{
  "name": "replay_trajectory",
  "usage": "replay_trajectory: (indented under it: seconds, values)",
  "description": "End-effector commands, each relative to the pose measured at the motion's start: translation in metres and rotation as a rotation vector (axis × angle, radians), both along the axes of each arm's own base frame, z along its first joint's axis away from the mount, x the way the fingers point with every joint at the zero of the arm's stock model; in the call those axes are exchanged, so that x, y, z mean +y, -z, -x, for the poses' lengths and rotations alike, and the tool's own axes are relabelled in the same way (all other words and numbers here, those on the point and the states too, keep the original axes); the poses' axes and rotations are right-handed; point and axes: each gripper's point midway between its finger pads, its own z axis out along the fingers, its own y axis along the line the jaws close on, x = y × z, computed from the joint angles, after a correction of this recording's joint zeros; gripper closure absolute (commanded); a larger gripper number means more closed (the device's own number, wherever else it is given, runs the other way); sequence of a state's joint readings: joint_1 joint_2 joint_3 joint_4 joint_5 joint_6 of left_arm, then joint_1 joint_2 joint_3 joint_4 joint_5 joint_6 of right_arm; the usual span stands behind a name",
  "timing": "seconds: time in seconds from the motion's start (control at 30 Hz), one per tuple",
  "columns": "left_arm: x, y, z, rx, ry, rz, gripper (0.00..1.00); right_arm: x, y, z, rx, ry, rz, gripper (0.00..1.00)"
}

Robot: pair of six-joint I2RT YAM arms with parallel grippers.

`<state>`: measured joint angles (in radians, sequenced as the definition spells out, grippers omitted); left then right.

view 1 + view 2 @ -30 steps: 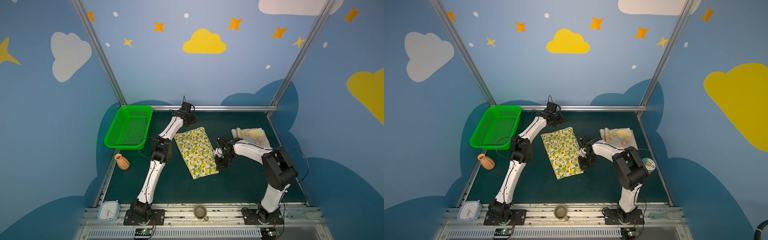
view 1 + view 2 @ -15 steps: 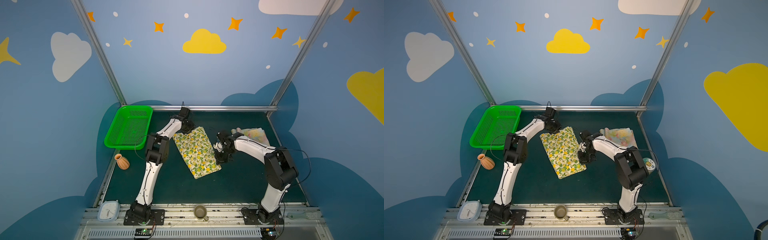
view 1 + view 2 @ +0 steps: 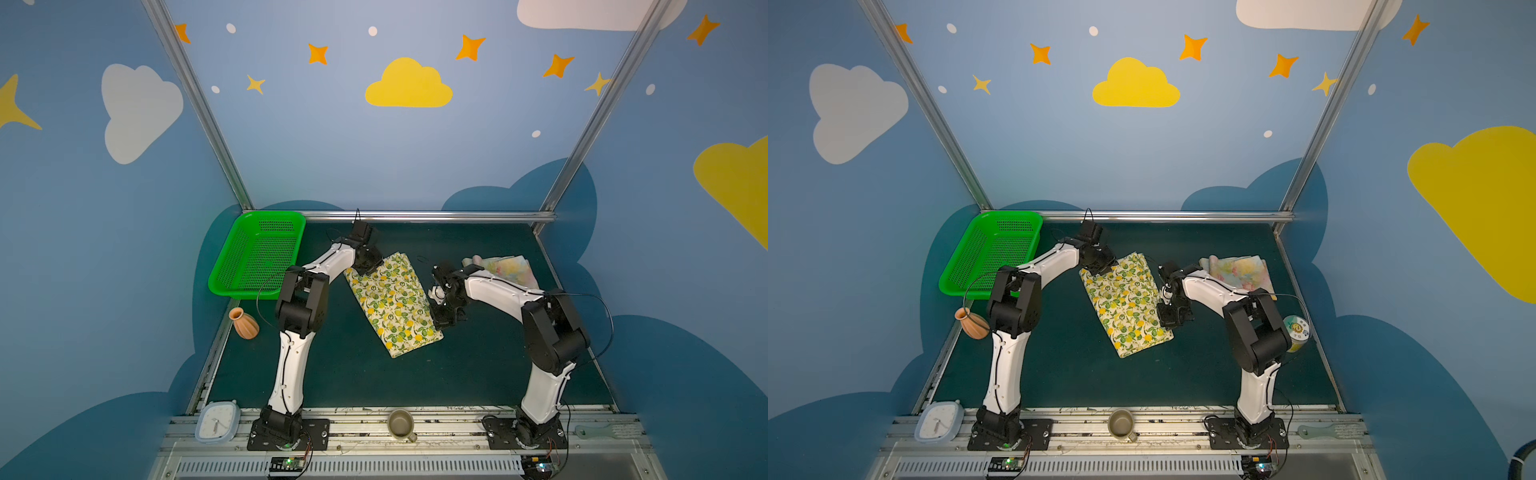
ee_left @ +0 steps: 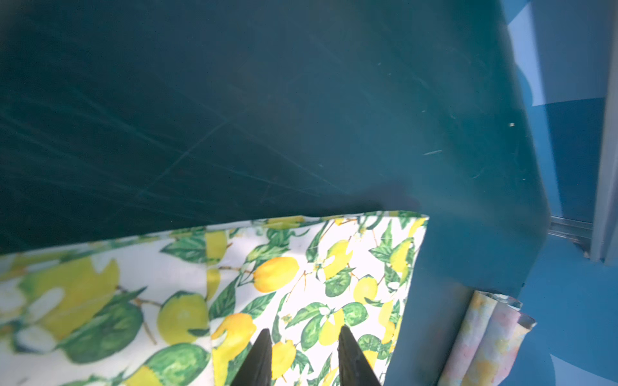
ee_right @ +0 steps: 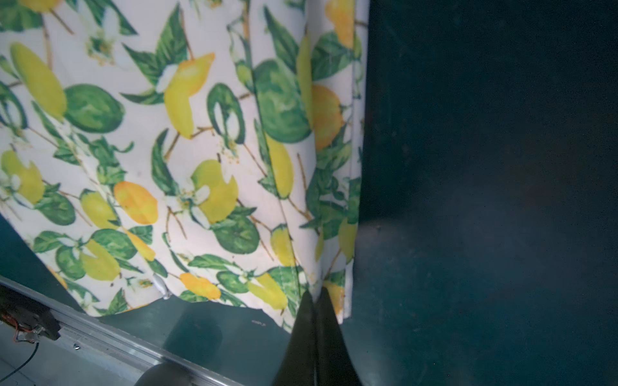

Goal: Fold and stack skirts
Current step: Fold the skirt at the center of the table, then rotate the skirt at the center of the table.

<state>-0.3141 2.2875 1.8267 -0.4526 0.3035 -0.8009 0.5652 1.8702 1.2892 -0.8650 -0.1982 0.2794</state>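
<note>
Lemon skirt (image 3: 392,305) looks folded, floral skirt (image 3: 509,268) folded at two o'clock, stacking ahead; my left pincer (image 4: 304,331) spread, right pincer (image 5: 312,294) pressed together.

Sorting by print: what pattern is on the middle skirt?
Skirt: yellow lemons, green leaves on cream; clearest in right wrist view.

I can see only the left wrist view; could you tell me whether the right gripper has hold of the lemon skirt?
Observer: Yes, the right gripper is shut on a near corner of the lemon skirt.
Operator: Thank you; where does the floral skirt lie?
Observer: The floral skirt lies folded, far right, behind the right arm.
Operator: Is anything in the basket?
Observer: Nothing shows in the basket, far left.
</note>
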Motion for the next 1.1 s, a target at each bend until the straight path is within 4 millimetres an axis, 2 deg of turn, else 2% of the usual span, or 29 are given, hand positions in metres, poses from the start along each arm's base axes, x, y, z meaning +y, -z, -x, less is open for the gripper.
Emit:
replay_trajectory:
  seconds: [0.0, 0.57, 0.6, 0.63, 0.7, 0.8, 0.93, 1.07]
  values:
    - [-0.004, -0.002, -0.001, -0.012, 0.022, 0.013, 0.65, -0.012, 0.009, 0.007, 0.032, 0.024, 0.052, 1.0]
    - [-0.007, 0.015, -0.004, 0.007, 0.042, -0.013, 0.65, -0.017, 0.01, 0.017, 0.06, 0.057, 0.077, 1.0]
    - [-0.006, 0.016, -0.004, 0.01, 0.044, -0.015, 0.65, -0.018, 0.009, 0.017, 0.055, 0.061, 0.087, 0.96]
    - [-0.006, 0.017, -0.004, 0.013, 0.046, -0.02, 0.65, -0.019, 0.006, 0.017, 0.05, 0.064, 0.091, 0.85]
    - [-0.005, 0.021, -0.001, 0.026, 0.049, -0.027, 0.65, -0.019, -0.003, 0.015, 0.031, 0.066, 0.082, 0.73]
    - [-0.001, 0.026, 0.004, 0.049, 0.05, -0.04, 0.65, -0.018, -0.022, 0.012, -0.021, 0.07, 0.075, 0.69]
    - [0.007, 0.032, 0.012, 0.073, 0.04, -0.058, 0.66, 0.001, -0.037, 0.015, -0.066, 0.022, 0.06, 0.69]
    - [0.014, 0.038, 0.023, 0.097, 0.034, -0.072, 0.66, 0.031, -0.03, 0.023, -0.056, -0.042, 0.05, 0.75]
